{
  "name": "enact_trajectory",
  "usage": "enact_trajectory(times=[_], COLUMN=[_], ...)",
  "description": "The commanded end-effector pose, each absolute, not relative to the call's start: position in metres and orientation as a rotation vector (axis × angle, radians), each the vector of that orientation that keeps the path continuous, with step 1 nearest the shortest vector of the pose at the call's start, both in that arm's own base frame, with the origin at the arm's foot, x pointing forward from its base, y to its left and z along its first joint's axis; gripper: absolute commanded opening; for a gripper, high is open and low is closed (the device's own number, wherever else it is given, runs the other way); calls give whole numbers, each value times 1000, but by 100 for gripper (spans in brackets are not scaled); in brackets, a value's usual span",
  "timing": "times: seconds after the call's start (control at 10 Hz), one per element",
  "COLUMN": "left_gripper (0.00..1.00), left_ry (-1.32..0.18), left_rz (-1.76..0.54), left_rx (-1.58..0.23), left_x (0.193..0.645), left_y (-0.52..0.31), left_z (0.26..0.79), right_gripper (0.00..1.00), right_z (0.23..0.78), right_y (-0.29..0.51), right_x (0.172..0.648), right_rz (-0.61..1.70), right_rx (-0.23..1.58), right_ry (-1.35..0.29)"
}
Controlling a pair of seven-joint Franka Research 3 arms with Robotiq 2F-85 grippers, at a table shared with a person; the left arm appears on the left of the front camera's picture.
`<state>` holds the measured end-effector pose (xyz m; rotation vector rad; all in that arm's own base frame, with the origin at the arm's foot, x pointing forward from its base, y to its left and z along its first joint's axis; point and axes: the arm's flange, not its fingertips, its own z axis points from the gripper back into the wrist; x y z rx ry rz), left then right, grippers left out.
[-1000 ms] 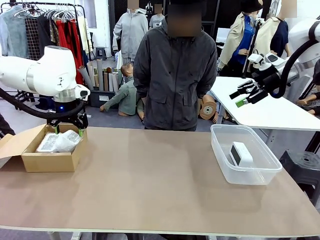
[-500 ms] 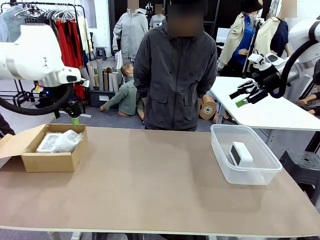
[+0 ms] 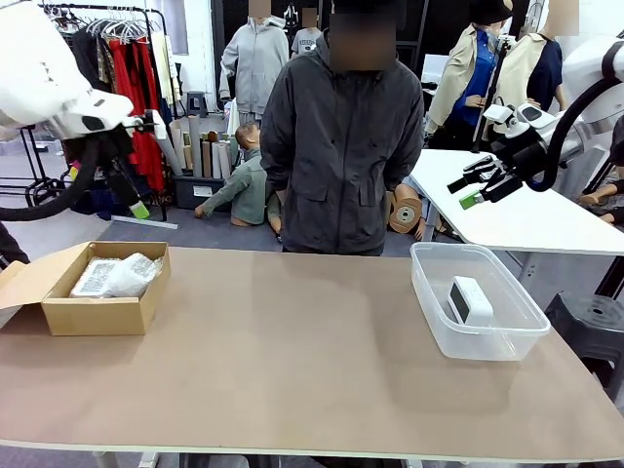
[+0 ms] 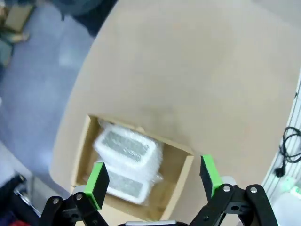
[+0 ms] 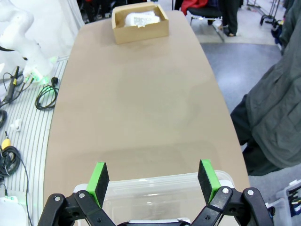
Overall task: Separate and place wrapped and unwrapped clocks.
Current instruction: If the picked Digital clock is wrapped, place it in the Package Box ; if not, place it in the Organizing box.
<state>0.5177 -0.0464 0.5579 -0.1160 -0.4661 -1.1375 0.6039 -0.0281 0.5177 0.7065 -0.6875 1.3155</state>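
Note:
Two wrapped clocks (image 3: 117,276) in crinkly clear plastic lie in the brown cardboard box (image 3: 58,314) at the table's left. In the left wrist view the wrapped clocks (image 4: 126,147) lie stacked inside the box (image 4: 181,175), far below my open, empty left gripper (image 4: 154,175). The left gripper (image 3: 135,203) hangs high above the box's far side. The unwrapped white clock (image 3: 470,298) lies in the clear tub (image 3: 429,292) on the right. My right gripper (image 3: 475,191) hovers open and empty above and behind the tub. The right wrist view has the right gripper (image 5: 153,175) above the tub rim (image 5: 164,182).
A person in a dark jacket (image 3: 336,146) stands at the table's far edge, arms down. The brown tabletop (image 3: 292,341) lies bare between box and tub. A white table (image 3: 526,219) stands behind the right gripper. Cables (image 5: 44,96) lie on the ribbed metal platform beside the table.
My left arm has risen from just over the box and drawn back toward the upper left, open and empty. The right arm, the person and the clocks have not moved.

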Motion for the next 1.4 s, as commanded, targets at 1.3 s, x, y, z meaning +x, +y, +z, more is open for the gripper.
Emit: enact_trajectory(times=[1.3], left_gripper=[100], left_ry=[-886], left_rz=[-1285], left_rx=[-578], left_x=[572], left_y=[10], left_z=[574], right_gripper=[100], right_z=[519], right_y=[-26], right_x=[603], right_rz=[1313], right_rx=[691], right_ry=[-695])
